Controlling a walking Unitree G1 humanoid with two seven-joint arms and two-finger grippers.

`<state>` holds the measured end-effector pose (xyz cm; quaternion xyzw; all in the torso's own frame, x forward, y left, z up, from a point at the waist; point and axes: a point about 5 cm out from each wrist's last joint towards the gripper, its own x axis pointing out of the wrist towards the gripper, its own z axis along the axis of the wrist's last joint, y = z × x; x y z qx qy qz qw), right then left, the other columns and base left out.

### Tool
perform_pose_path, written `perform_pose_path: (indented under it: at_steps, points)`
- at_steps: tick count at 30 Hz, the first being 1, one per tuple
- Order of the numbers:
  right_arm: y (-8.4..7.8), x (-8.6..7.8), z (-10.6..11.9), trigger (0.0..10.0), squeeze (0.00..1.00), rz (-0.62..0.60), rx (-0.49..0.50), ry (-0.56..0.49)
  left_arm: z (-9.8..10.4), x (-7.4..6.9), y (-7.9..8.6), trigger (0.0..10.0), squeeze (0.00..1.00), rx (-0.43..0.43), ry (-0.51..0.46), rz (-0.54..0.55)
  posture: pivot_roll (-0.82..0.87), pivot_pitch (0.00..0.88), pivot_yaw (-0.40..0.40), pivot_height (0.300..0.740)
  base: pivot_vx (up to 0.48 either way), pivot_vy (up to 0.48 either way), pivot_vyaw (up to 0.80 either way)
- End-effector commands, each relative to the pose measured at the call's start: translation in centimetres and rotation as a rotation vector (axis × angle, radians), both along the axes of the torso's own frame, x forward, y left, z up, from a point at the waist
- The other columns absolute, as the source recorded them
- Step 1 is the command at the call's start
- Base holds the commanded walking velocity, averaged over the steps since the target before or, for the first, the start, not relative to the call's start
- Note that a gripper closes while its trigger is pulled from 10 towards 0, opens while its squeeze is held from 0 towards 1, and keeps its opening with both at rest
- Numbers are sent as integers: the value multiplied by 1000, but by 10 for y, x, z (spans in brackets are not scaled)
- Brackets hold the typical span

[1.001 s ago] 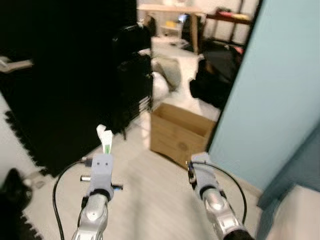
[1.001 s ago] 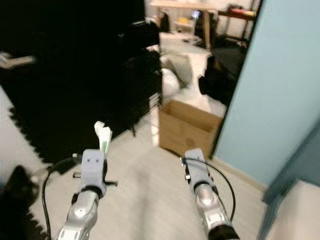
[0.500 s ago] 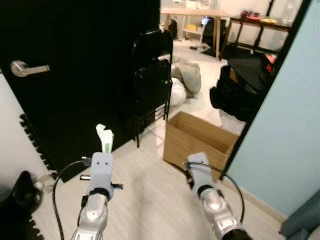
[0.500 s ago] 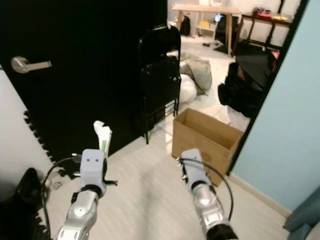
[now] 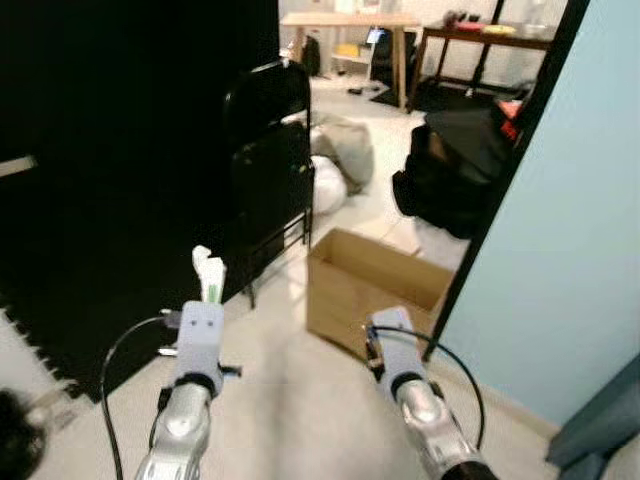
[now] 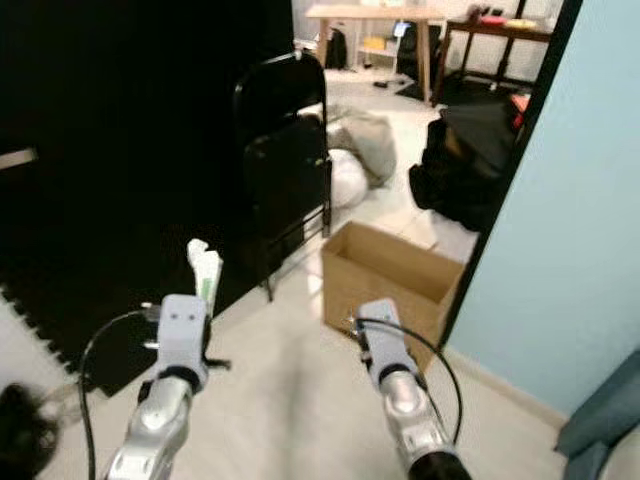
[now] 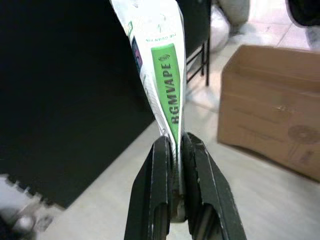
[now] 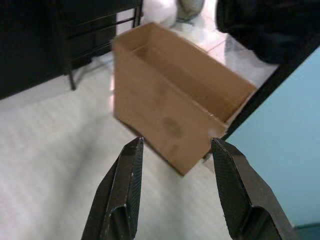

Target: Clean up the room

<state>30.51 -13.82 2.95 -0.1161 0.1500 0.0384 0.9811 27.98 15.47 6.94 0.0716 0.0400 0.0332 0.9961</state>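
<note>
My left gripper [image 7: 172,145] is shut on a white and green wrapper [image 7: 160,70] [image 5: 209,274], which sticks up above the wrist. My right gripper [image 8: 175,150] is open with nothing between its fingers, and it points at an open brown cardboard box [image 8: 175,105]. That box [image 5: 370,285] stands on the pale floor just ahead of both arms, beside the light blue wall.
A black folding chair [image 5: 268,150] leans against the black door [image 5: 110,150] on the left. Behind the box lie grey and white bags [image 5: 335,160] and a black bag [image 5: 450,170]. The light blue wall [image 5: 570,220] closes the right side. Tables [image 5: 350,20] stand far back.
The whole view has swung about, so the camera has turned; the door handle has slid out to the left edge. Both arms keep their pose, with the wrapper still held.
</note>
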Motion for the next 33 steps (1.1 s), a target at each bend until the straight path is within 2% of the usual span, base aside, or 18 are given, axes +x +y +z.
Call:
perform_pose_path:
  at_steps: [1, 33]
  points:
    - [9, -2, -2, 10000, 0, 20, 21, 9, -3, -3, 6, 10000, 0, 20, 14, 8, 103, 8, -15, 734, 326, 0, 0]
    - [10, -3, -4, 10000, 0, 15, 17, 19, -1, -2, 7, 10000, 0, 20, 18, -3, 104, 17, -13, 734, 327, 0, 0]
